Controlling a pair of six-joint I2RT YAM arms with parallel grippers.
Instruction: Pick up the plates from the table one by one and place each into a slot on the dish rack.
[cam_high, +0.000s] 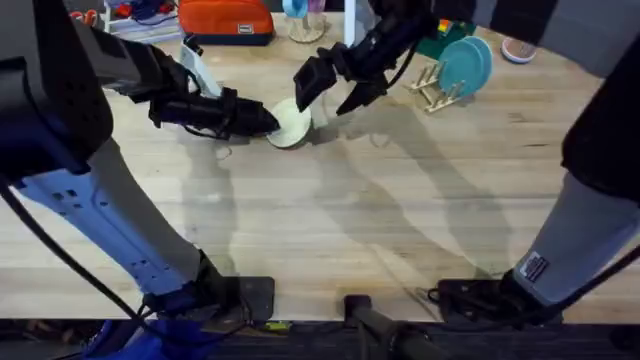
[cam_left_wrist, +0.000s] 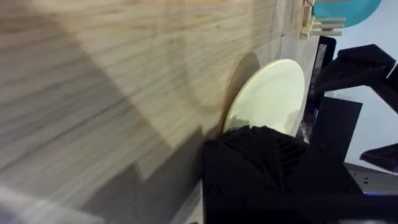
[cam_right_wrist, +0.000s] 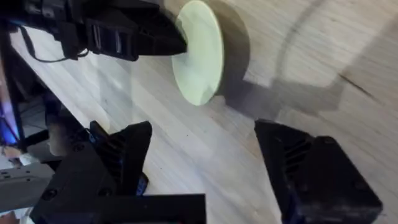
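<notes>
Presently, item in hand: one pale cream round flat plate (cam_high: 291, 124), tipped up on edge, its lower rim at or just above the light wooden plank surface (cam_high: 330, 230), mid-way along the far half.

Left gripper (cam_high: 272, 122): black fingers closed on the plate's near rim, as the left wrist view confirms.

Right gripper (cam_high: 335, 88): just beside the plate on the rack side, not touching it; fingers (cam_right_wrist: 118, 149) spread wide and empty.

Destination: small natural-wood dish rack (cam_high: 436, 90) with thin upright pegs, at the far right of the surface, well apart from the cream plate. Two teal round plates (cam_high: 466, 62) already stand in it.

Step, as judged: the cream plate is lifted and offered for transfer to the right arm.

Next move calls for: the open fingers closing squarely over the free rim before the left lets go, then carriage to a vacant slot, which cannot be made out from here.
</notes>
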